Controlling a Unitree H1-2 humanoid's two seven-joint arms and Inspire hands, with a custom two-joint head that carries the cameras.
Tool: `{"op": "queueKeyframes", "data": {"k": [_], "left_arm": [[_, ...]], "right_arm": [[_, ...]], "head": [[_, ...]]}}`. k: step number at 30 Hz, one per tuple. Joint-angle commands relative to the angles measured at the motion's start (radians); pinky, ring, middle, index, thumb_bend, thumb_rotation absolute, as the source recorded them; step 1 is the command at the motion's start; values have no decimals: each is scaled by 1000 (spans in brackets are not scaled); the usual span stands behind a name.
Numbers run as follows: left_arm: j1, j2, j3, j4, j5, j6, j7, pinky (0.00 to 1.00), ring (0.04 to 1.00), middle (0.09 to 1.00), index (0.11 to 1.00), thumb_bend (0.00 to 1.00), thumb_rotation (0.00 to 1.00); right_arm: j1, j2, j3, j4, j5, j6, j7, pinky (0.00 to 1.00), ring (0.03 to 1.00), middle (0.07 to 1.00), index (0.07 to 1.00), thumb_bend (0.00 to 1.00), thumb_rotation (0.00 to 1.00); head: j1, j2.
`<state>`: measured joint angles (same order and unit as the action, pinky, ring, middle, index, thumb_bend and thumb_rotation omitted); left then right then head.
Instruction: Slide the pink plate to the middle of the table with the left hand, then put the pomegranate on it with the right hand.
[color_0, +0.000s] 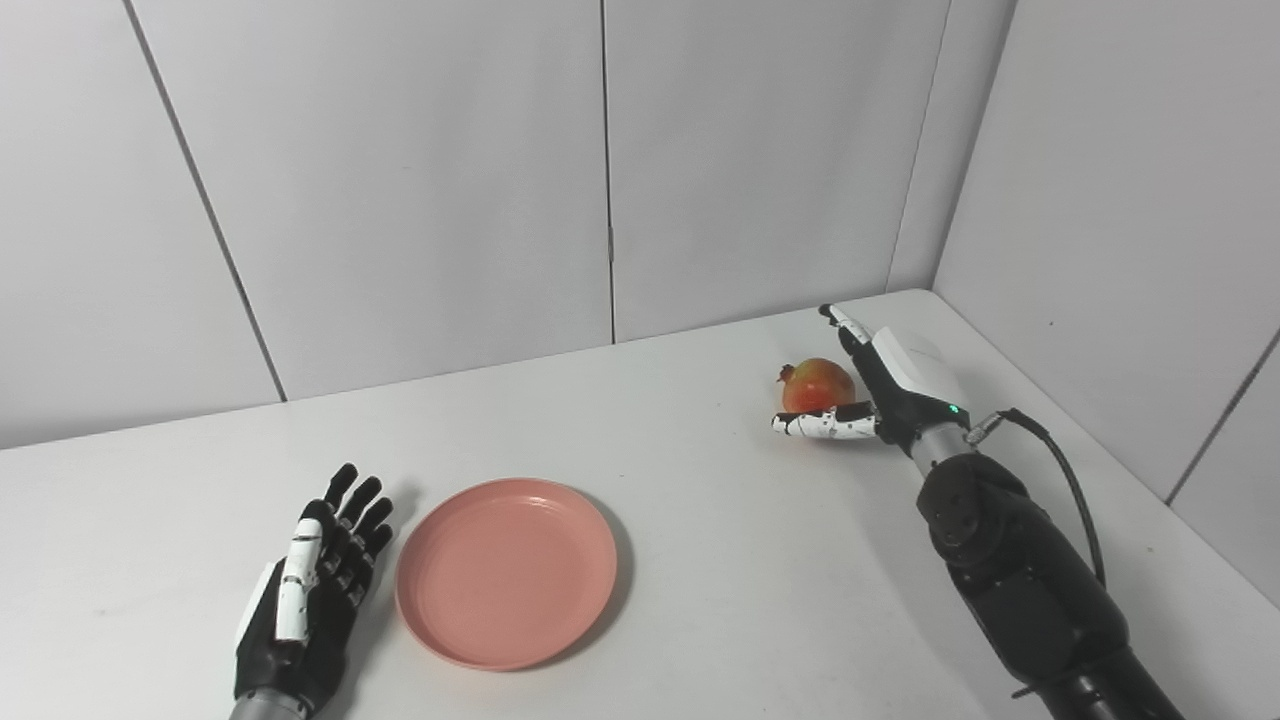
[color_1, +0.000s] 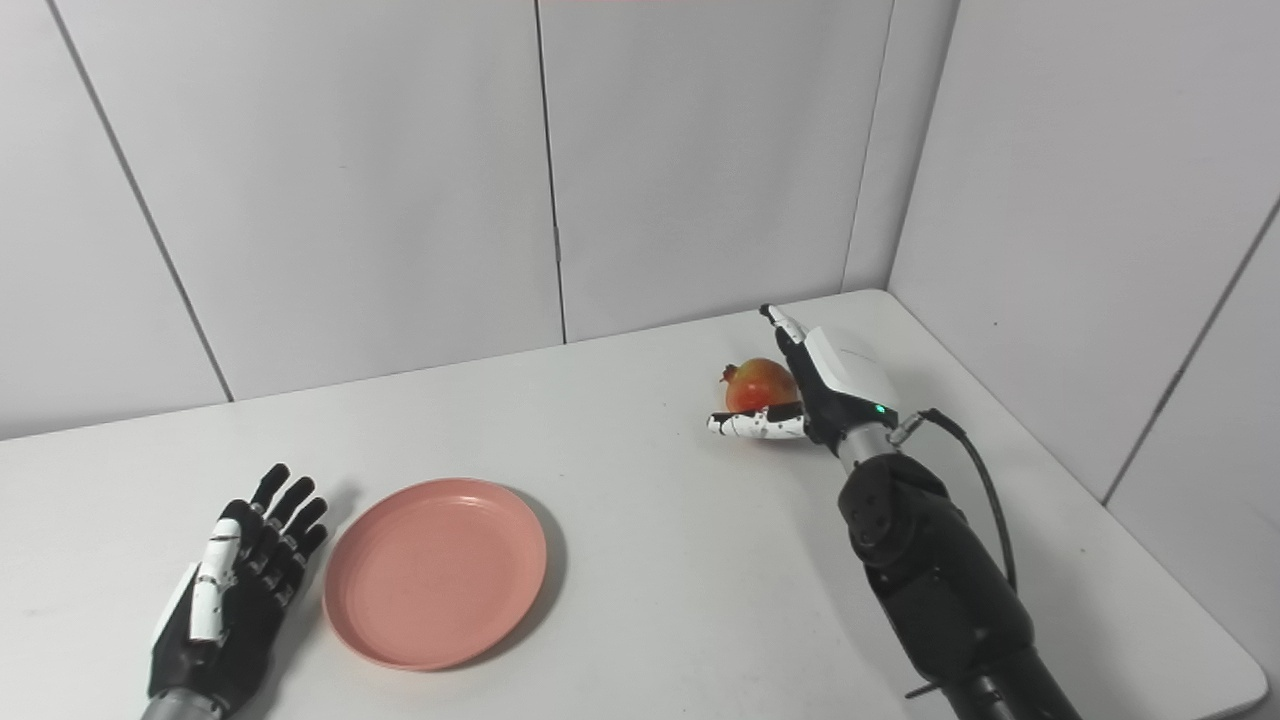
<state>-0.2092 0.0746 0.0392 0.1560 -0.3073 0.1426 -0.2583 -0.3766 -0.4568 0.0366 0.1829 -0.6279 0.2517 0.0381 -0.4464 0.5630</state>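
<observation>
Toward the lower left of the left eye view, the left hand (color_0: 305, 585) is held on edge, thumb side up, with fingers spread and holding nothing, just beside the pink plate (color_0: 506, 570), which sits empty left of the frame's centre. At right of centre, the right hand (color_0: 880, 385) cups the pomegranate (color_0: 817, 385), thumb in front of it and fingers behind, not visibly clamped; the fruit appears to rest on the desk.

Across the right eye view the layout matches: plate (color_1: 435, 572) at lower left, fruit (color_1: 760, 384) well apart from it at right of centre. Judging from this, the slide looks done or nearly so; grasping, carrying and placing the pomegranate remain.
</observation>
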Motion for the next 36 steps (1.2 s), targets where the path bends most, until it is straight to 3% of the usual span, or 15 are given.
{"op": "queueKeyframes", "data": {"k": [1,15,36], "left_arm": [[24,11,3,14,-2,59,7,986,962,966,962,364,1000],[26,16,2,1,-7,72,7,987,961,963,960,370,1000],[30,21,-4,-15,-15,87,8,990,963,968,963,379,1000]], "right_arm": [[-63,-22,-2,-5,4,11,-7,748,864,927,943,1000,476],[-97,-30,22,54,18,41,6,745,867,927,946,974,419],[-147,-40,41,174,33,31,-8,765,870,915,917,948,375]], "head": [[0,1],[1,13],[5,27]]}}
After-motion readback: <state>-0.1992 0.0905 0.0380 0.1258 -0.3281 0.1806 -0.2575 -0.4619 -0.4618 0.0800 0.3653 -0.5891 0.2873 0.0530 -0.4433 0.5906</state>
